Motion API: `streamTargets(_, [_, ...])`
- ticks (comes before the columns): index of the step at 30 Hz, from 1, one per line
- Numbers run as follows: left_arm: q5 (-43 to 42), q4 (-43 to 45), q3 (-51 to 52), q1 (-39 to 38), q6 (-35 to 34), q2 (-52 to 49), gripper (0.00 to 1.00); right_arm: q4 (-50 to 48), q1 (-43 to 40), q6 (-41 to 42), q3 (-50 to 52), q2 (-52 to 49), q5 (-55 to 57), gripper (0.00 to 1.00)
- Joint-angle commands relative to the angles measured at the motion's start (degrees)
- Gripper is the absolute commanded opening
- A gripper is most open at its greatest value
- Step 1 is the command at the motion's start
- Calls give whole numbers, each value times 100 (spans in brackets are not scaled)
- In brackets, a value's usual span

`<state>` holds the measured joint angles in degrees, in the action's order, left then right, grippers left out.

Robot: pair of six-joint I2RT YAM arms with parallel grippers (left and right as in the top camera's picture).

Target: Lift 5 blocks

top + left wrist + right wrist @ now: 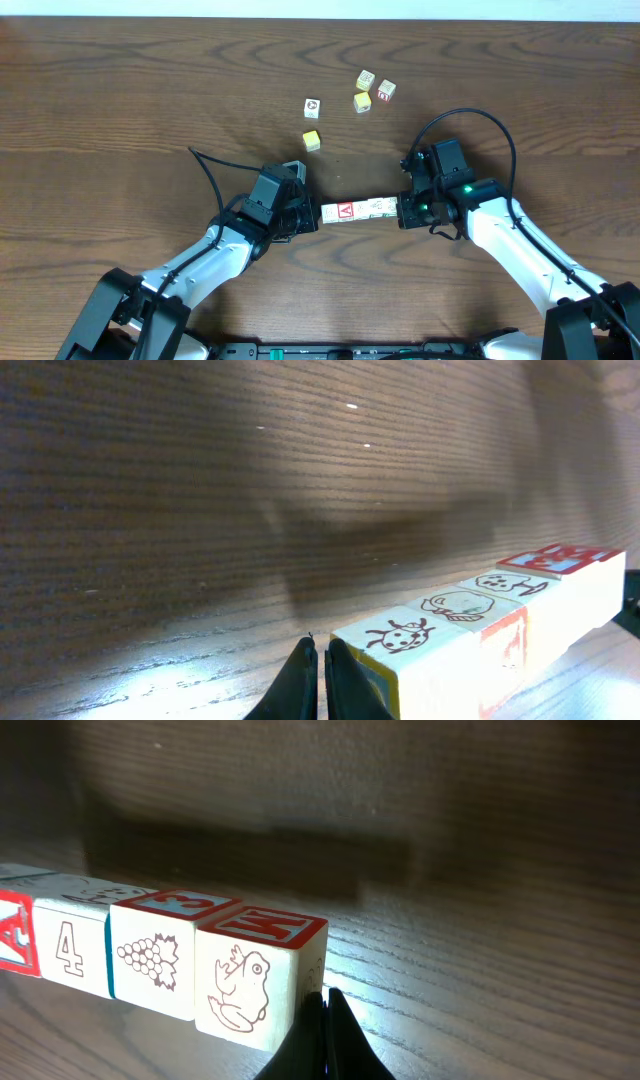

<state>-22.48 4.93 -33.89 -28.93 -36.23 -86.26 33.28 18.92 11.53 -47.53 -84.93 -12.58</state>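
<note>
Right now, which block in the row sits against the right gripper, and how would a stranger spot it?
Near the middle of the wooden table, a short row of blocks is squeezed between the left gripper and the right gripper. Take the end block touching the right gripper: it shows a frog drawing under a red top, while its neighbour shows grapes.

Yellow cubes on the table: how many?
2. One yellow cube lies just behind the row of blocks; the other yellow cube sits farther back, to the right. None looks hidden.
</note>
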Motion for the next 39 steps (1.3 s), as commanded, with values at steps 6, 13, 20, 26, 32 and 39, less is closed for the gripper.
streamTargets(6, [-450,118,-330,-114,-76,98,8,-2,188,0,-214,142,-717,1])
streamTargets(13, [-450,116,-409,-114,-76,98,7,-2,188,0,-221,146,-717,1])
streamTargets(20, [-450,116,-409,-116,-76,98,7,22,188,0,-243,153,-719,1])
streamTargets(26, [-452,118,-442,-114,-96,98,7,81,186,0,-280,297,-717,1])
streamTargets(32, [-479,118,-507,-116,-96,98,7,103,186,-2,-289,444,-629,1])
streamTargets(39, [-538,116,-590,-116,-96,98,7,168,188,-2,-291,446,-632,1])
